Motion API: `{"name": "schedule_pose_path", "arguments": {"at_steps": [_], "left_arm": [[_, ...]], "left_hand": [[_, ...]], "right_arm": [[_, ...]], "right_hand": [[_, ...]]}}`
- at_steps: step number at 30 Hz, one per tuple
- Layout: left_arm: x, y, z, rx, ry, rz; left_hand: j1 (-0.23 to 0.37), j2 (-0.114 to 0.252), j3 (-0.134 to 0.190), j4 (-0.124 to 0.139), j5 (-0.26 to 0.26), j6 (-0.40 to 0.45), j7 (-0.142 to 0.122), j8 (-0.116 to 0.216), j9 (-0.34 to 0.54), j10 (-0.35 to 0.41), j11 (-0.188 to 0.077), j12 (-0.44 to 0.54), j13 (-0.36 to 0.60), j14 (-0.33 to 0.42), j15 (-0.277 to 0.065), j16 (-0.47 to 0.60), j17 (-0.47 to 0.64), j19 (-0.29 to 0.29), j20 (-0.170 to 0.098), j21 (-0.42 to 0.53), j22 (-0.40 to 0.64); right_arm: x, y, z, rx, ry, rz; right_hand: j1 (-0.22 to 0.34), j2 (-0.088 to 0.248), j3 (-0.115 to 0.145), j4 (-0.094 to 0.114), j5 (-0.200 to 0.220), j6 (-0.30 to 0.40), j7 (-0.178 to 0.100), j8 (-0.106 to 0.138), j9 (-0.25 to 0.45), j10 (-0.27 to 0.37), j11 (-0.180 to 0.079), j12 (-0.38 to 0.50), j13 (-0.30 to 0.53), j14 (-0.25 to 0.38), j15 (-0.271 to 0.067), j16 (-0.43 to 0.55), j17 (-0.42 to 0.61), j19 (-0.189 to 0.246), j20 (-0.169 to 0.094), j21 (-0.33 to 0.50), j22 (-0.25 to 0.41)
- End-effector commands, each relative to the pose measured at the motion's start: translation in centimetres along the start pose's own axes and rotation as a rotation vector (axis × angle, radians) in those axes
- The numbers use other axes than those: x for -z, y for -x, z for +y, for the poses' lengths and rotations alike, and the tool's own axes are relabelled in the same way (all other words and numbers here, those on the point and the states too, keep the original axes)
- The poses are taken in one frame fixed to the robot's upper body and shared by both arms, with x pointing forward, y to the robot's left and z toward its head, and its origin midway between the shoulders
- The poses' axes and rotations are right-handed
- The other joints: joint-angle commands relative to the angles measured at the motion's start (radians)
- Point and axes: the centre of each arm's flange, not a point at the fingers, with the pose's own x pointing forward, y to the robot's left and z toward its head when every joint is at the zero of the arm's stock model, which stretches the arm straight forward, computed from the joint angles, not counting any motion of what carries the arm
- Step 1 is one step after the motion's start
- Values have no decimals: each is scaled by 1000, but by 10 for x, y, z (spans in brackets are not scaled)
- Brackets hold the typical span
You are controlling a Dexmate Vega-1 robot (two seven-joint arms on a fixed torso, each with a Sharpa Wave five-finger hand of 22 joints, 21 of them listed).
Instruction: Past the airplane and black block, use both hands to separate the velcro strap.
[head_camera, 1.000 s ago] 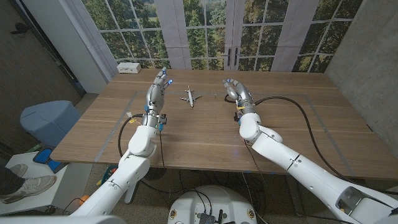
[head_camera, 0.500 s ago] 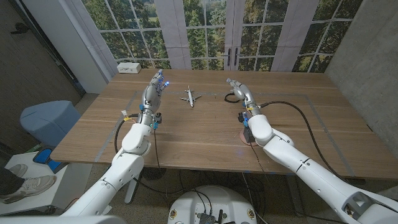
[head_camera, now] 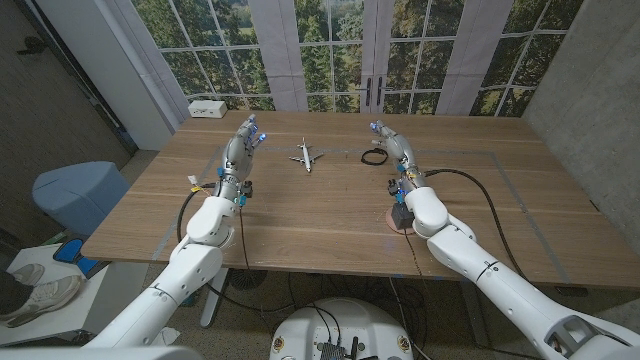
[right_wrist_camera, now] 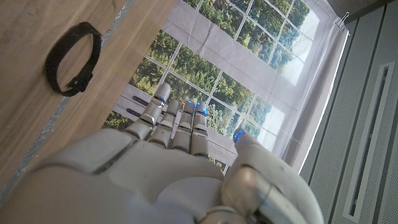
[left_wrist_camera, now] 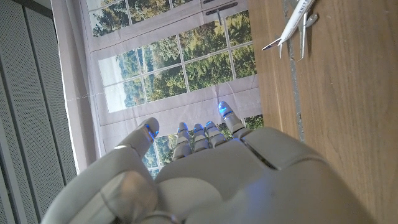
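Note:
The velcro strap (head_camera: pixel 375 155) is a closed black loop lying flat on the far half of the table, also seen in the right wrist view (right_wrist_camera: pixel 73 59). My right hand (head_camera: pixel 393 148) is raised just beside it, on the side away from the airplane, fingers stretched out and holding nothing (right_wrist_camera: pixel 174 174). The small white airplane (head_camera: pixel 306 157) sits mid-table to the strap's left, and it appears in the left wrist view (left_wrist_camera: pixel 292 28). My left hand (head_camera: pixel 240 145) hovers left of the airplane, fingers extended and empty (left_wrist_camera: pixel 205 174).
A small dark and pink thing (head_camera: pixel 400 218) sits on the table against my right forearm. A white box (head_camera: pixel 208 107) lies at the far left corner. A blue bin (head_camera: pixel 80 195) stands off the table's left side. Windows run behind the far edge.
Both hands have spread apart: the right hand slid right, uncovering the black strap, and the left hand drifted left, away from the airplane. Airplane and strap have not moved.

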Motion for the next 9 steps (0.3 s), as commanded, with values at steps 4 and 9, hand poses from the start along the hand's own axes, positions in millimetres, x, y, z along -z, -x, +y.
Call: {"name": "schedule_pose_path", "arguments": {"at_steps": [4,9], "left_arm": [[13,-3,20,-43,-32,72],[20,3,27,-69,-42,106]], "left_hand": [[-3,45,16,3,0,3,7,0,-1,-7,4,-3,-1,-11,4,-1,4,-7,6,-10,4],[-3,47,21,6,0,3,8,0,-1,-7,5,-3,-1,-11,3,0,4,-8,8,-12,4]], "right_arm": [[10,22,-31,251,-110,-51],[13,27,-38,327,-114,-73]], "right_hand": [[-26,-3,7,15,5,17,18,4,1,14,5,4,-12,-18,-63,-11,-17,-11,-58,-18,0],[-37,-8,12,18,5,39,36,9,1,23,7,5,-24,-33,-61,-15,-33,-25,-61,-34,-1]]}}
